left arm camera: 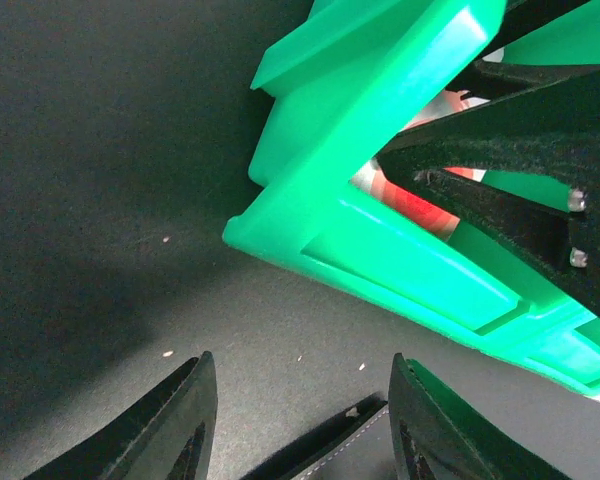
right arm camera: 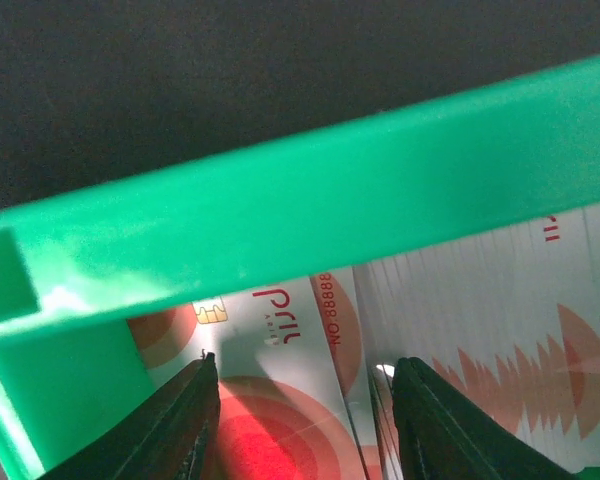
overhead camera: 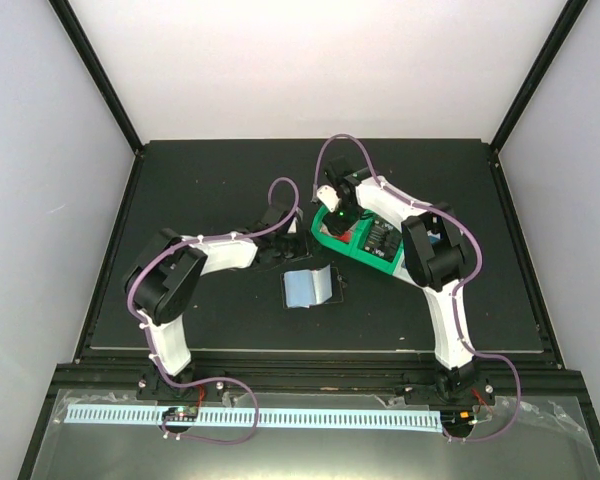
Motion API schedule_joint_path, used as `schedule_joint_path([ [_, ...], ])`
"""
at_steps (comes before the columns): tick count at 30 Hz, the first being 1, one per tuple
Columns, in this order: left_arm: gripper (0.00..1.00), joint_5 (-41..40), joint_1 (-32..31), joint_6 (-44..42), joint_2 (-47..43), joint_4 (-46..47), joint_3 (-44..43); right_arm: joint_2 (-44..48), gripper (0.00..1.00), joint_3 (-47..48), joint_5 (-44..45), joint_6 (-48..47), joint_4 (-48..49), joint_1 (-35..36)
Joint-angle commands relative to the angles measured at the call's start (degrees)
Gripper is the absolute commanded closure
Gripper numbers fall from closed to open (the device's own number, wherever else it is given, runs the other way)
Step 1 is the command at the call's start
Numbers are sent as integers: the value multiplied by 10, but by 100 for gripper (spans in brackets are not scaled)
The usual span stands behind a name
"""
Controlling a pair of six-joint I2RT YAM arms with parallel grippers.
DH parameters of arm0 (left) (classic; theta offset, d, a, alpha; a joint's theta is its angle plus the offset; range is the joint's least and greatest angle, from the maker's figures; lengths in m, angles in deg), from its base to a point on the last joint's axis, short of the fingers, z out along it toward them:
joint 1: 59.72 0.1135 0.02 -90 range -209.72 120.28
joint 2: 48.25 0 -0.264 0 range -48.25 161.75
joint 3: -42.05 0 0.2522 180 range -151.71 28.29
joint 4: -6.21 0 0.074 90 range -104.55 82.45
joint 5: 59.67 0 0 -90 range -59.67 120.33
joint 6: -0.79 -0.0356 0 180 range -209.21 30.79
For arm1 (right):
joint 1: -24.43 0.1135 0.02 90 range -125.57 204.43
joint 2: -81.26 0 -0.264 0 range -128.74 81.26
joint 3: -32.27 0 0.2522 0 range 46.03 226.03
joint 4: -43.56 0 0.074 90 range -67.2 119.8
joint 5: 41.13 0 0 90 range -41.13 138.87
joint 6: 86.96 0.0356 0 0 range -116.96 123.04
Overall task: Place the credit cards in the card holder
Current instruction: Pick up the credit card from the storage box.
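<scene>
Two grippers released, cards (right arm camera: 280, 330) in the bin (left arm camera: 380, 230)

Nearest, the card holder (overhead camera: 310, 288) lies on the mat (overhead camera: 200, 190). At its eleven o'clock, the left gripper (left arm camera: 298, 362) has its jaws apart, empty. At one o'clock, the right gripper (right arm camera: 304, 362) hangs with jaws apart over red-and-white cards.

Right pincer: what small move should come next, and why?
Probably lower the right pincer slightly and close on a red-and-white card: its jaws stand open over the cards in the green bin, with nothing gripped.

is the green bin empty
No, red-and-white cards lie inside the green bin in the right wrist view.
</scene>
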Motion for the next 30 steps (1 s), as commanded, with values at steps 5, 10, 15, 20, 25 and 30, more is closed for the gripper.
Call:
schedule_joint_path([
  [5, 51, 3, 4, -2, 18, 16, -28, -15, 50, -2, 22, -1, 18, -3],
  [10, 51, 5, 4, -5, 25, 11, -40, -18, 54, 10, -31, -2, -20, -4],
  [15, 53, -6, 4, -17, 36, 4, -50, -2, 62, 17, -84, 5, -34, -12],
  [20, 56, -10, 4, -26, 44, -3, -57, 17, 66, 19, -115, 4, -49, -15],
  [25, 59, -8, 4, -32, 50, -5, -62, 40, 68, 9, -141, -2, -61, -16],
  [30, 61, -6, 4, -33, 54, -4, -63, 62, 69, -11, -161, -7, -69, -16],
])
